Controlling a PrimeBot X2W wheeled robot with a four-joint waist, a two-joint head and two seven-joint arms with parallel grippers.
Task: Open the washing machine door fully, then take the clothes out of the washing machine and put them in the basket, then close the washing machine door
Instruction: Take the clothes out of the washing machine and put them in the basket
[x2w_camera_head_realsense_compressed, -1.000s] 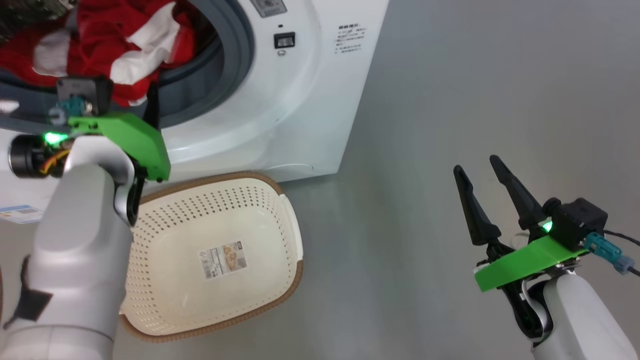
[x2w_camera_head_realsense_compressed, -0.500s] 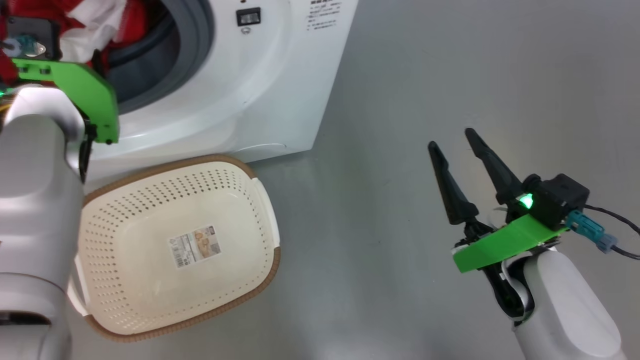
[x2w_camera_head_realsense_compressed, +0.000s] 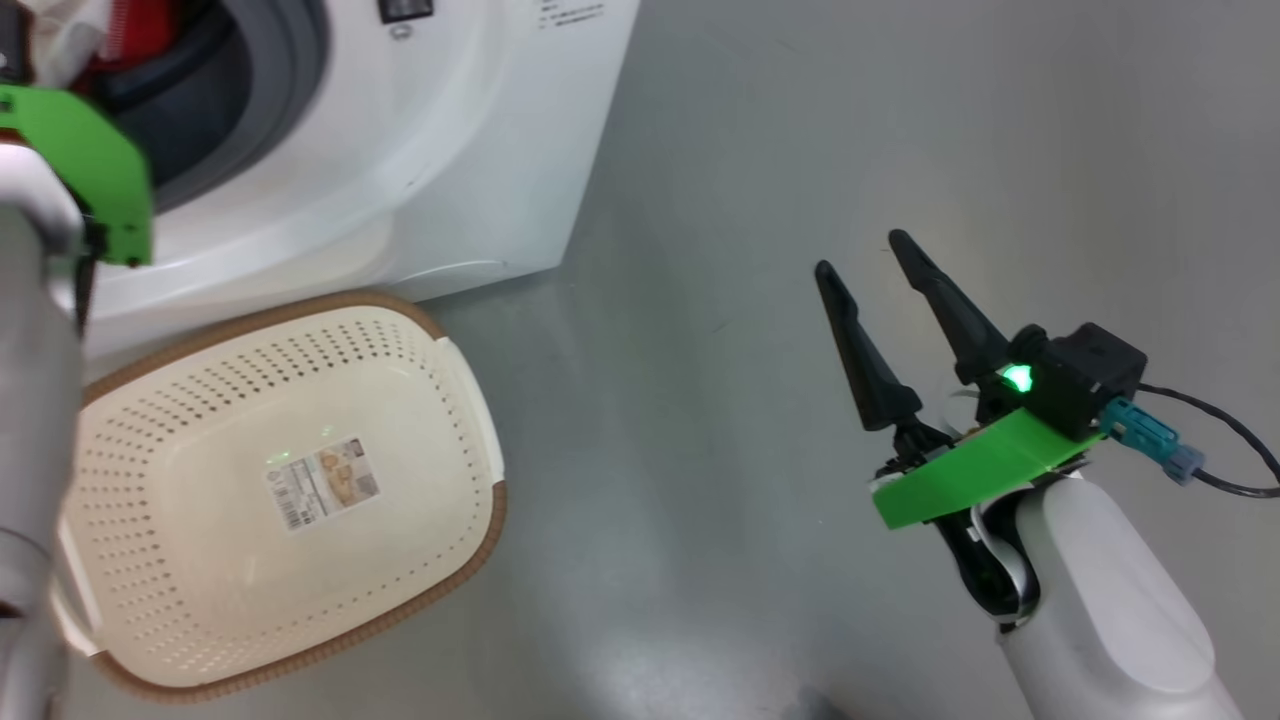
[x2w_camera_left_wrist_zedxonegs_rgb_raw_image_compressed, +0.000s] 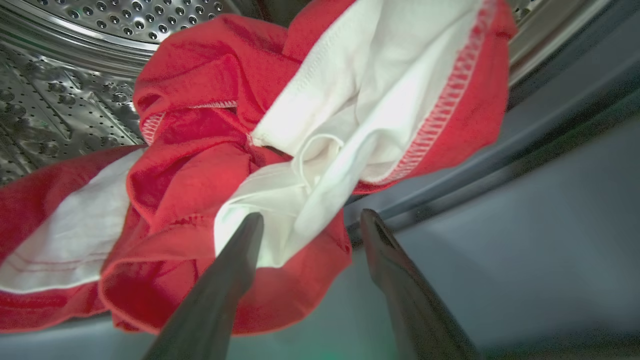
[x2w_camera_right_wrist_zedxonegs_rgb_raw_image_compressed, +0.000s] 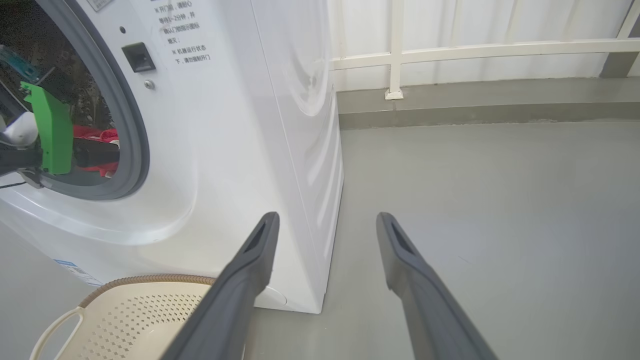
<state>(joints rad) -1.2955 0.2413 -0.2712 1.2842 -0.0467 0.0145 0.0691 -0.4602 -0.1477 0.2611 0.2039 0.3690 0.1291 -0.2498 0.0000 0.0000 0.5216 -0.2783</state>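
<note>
At the mouth of the white front-loading washing machine (x2w_camera_head_realsense_compressed: 400, 180), the left gripper (x2w_camera_left_wrist_zedxonegs_rgb_raw_image_compressed: 311, 216) spreads its dark fingers (x2w_camera_left_wrist_zedxonegs_rgb_raw_image_compressed: 220, 290) — one tip at the bright red-and-white fabric clothes (x2w_camera_left_wrist_zedxonegs_rgb_raw_image_compressed: 200, 165) inside. The cream perforated plastic basket (x2w_camera_head_realsense_compressed: 497, 520) sits just in front; the right gripper (x2w_camera_head_realsense_compressed: 861, 253) hangs open-fingered over grey floor (x2w_camera_head_realsense_compressed: 750, 200).

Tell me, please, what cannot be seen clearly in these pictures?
Left wrist view: the front clothes hide anything deeper in the drum.
Left wrist view: contact between the open left end effector and the fabric, covered by its own finger.
Head view: the sticker in the basket is too small to read.
Right wrist view: the bottom edge and the right end effector cut off the basket.
</note>
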